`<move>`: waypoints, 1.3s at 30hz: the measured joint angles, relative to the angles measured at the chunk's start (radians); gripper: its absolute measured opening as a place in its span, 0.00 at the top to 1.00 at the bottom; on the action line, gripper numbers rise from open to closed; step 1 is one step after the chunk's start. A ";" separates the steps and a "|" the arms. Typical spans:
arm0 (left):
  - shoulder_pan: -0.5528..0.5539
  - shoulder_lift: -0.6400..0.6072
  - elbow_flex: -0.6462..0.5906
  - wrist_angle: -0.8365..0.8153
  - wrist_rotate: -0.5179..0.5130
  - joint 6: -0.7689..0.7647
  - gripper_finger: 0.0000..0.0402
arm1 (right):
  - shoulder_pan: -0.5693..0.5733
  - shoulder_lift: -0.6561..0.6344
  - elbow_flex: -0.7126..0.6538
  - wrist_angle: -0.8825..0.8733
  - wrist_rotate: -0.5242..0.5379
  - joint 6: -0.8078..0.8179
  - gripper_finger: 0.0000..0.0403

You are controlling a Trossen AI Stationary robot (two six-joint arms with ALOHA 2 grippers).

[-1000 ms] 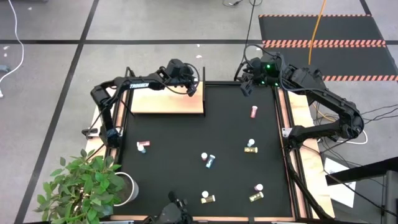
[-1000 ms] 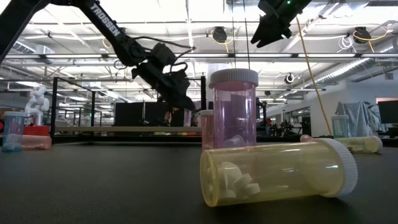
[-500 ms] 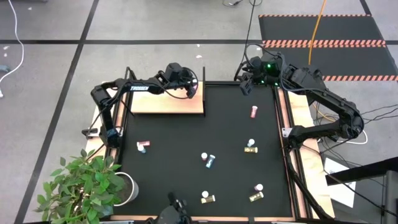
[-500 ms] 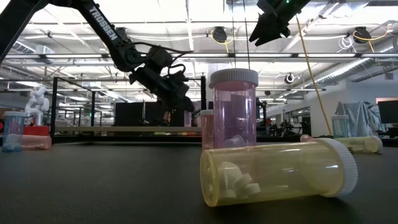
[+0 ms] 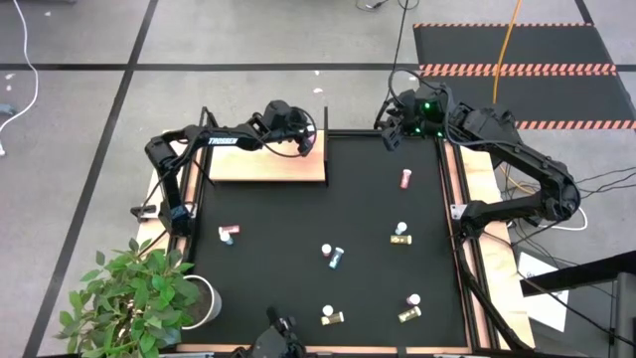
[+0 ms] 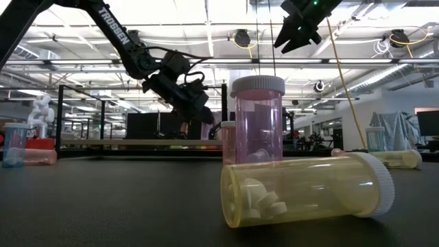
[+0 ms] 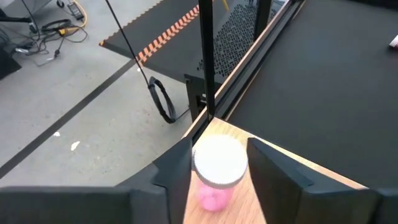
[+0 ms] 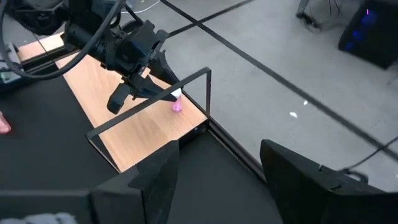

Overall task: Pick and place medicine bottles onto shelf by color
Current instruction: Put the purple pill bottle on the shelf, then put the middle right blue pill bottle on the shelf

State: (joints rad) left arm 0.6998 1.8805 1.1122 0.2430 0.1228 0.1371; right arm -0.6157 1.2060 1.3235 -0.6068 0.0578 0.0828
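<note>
The left hand [image 5: 310, 142] hung over the shelf [image 5: 266, 164], at about eleven o'clock on the worktop [image 5: 328, 214]. In the left wrist view its two fingers [image 7: 177, 163] flanked a pink bottle [image 7: 217, 171] with a white cap that stood upright on the pale wood. Narrow gaps showed on both sides of the cap, so the fingers were slightly parted around the bottle, and I could not tell whether they were touching it. The right wrist view showed the same pink bottle [image 8: 176, 103] near the shelf's far corner, just past the left hand's tips.

The right hand [image 5: 394, 137] hovered high at about one o'clock, near the far edge of the black mat, its fingers spread and empty.

The other bottles lay scattered on the mat: a pink one [image 5: 405, 179] at two o'clock, a pink and a blue one [image 5: 228, 235] at nine o'clock, a light blue and a pink one [image 5: 336, 257] near the middle, a yellow and a blue one [image 5: 399, 236] at three o'clock, and two yellow ones [image 5: 332, 316], each with an upright pink or purple one beside it, toward the near edge, between five and six o'clock.

A potted plant [image 5: 139, 293] stood off the near left corner, at about eight o'clock.
</note>
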 joint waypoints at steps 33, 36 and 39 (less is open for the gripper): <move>-0.062 -0.493 0.000 -0.364 -0.046 -0.199 0.21 | -0.168 0.091 -0.286 -0.432 -0.159 0.454 0.45; -0.087 -0.496 0.000 -0.407 -0.038 -0.223 0.21 | -0.147 0.065 -0.348 -0.418 -0.225 0.483 0.45; -0.107 -0.504 0.000 -0.424 -0.011 -0.225 0.21 | -0.075 0.017 -0.369 -0.417 -0.238 0.508 0.46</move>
State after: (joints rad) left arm 0.5932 1.3761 1.1118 -0.1815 0.1117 -0.0879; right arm -0.6911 1.2234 0.9544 -1.0240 -0.1805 0.5907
